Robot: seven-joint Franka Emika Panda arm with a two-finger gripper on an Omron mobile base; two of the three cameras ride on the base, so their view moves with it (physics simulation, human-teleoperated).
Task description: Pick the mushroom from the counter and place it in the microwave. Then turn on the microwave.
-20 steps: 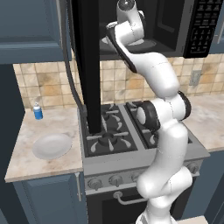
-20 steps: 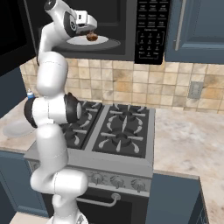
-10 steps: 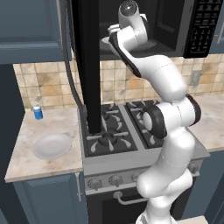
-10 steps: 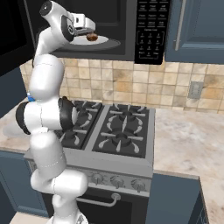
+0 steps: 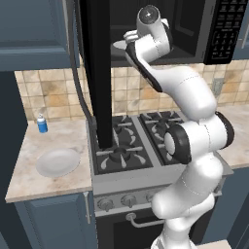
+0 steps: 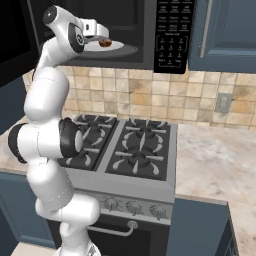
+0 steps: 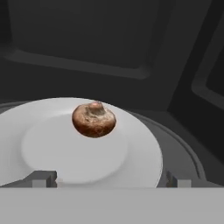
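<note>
One mushroom [image 7: 94, 119] rests on the white plate [image 7: 135, 153] inside the microwave [image 6: 150, 45], at twelve o'clock from the gripper [image 7: 107, 179], whose fingers [image 7: 41, 178] stand spread wide, holding nothing.

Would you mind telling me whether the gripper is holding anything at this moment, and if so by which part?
Nothing is held. The gripper has its jaws open, and the mushroom sits free on the white plate inside the microwave.
</note>
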